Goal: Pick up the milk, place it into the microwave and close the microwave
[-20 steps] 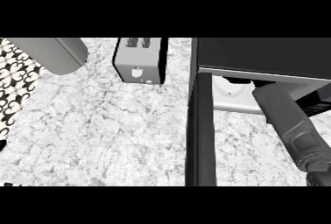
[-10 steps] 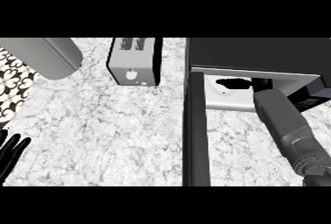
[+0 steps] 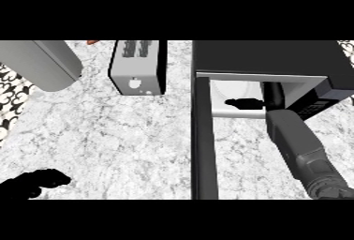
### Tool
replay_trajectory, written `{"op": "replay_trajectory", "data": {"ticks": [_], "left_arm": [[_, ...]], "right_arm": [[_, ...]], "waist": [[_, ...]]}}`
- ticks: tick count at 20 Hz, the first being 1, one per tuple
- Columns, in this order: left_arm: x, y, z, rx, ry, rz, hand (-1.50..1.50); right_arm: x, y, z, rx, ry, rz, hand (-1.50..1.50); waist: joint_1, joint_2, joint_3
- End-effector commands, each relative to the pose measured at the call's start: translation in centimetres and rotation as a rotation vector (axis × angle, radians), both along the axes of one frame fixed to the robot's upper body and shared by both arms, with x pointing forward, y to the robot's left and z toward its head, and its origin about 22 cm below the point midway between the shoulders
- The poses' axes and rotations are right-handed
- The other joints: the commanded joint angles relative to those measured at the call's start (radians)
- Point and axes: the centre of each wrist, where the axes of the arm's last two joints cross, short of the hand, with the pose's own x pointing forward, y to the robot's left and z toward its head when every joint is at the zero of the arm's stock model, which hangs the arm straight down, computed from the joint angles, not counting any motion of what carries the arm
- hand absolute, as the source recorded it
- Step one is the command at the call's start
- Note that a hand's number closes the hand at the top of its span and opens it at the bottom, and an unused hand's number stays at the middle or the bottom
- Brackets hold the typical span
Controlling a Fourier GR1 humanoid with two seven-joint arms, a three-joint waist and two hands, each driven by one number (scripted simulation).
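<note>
**Right hand in the microwave**

Now, reaching into the open microwave (image 3: 276, 56) with the right hand, forearm grey and slanting up from the lower right corner. Right hand (image 3: 243, 102) just visible as a dark shape inside the white cavity, low against the lit floor. Fingers too dark and small there to read, so cannot tell open from curled, nor whether anything is in them. Milk nowhere plainly on show; perhaps hidden by that hand, cannot tell. Door (image 3: 202, 140) swung wide, seen edge-on as a dark bar running down the counter (image 3: 117, 136) from the microwave's left front corner. Over at the lower left corner, left hand (image 3: 34, 183), black, fingers curled in and holding nothing, low over the marble. Further back, a toaster (image 3: 138, 68) standing just left of the microwave, slots up. Beyond that, a big grey rounded body (image 3: 38, 63) at the top left
</note>
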Motion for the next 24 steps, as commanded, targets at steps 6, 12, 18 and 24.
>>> {"op": "replay_trajectory", "data": {"ticks": [6,12,18,24], "left_arm": [[0.6,-4.1,-0.3,-0.021,0.055,-0.081,1.50],[2.1,-6.2,0.2,-0.014,0.080,-0.111,1.50],[1.5,-8.5,0.7,0.072,0.053,-0.187,1.50],[4.2,-13.5,1.6,0.118,0.033,-0.215,1.50]], "right_arm": [[-5.5,-1.3,-6.2,0.208,0.052,0.110,-1.50],[-8.8,-2.1,-8.7,0.218,0.069,0.106,-1.50],[-12.6,-4.2,-10.1,0.196,0.094,0.107,-1.50],[-17.8,-7.2,-10.7,0.204,0.083,0.077,-1.50]], "waist": [[-0.041,-0.014,0.000],[-0.075,-0.023,-0.002],[-0.078,-0.028,-0.003],[-0.090,-0.023,-0.003]]}}
